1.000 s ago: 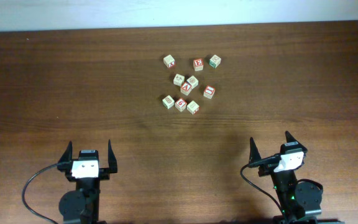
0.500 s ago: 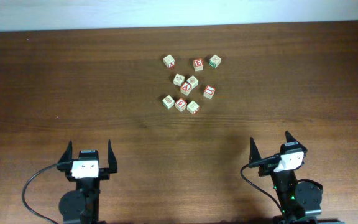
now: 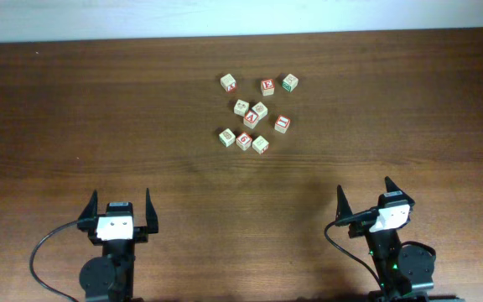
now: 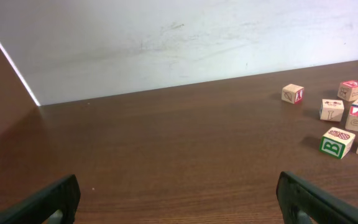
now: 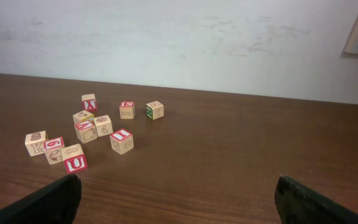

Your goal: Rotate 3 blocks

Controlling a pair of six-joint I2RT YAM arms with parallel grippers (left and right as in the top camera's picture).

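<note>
Overhead view: cube cluster (image 3: 243,141), upper centre of frame, on tabletop (image 3: 74,109). Task items: A block (image 3: 251,118), cluster middle; I block (image 3: 282,123), right edge; greenish-marked block (image 3: 260,109), top-right corner of cluster. Left fingers (image 3: 91,208) and right fingers (image 3: 340,201): spread wide, empty, bottom of frame, well apart from cluster. Step: start, apparently nothing turned; next calls for reaching to one block.

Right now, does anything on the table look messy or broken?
Nothing looks broken or spilled. The alphabet blocks sit in a loose bunch on the table, turned every which way, none stacked. The left pincer and right pincer are open, away from them.
</note>
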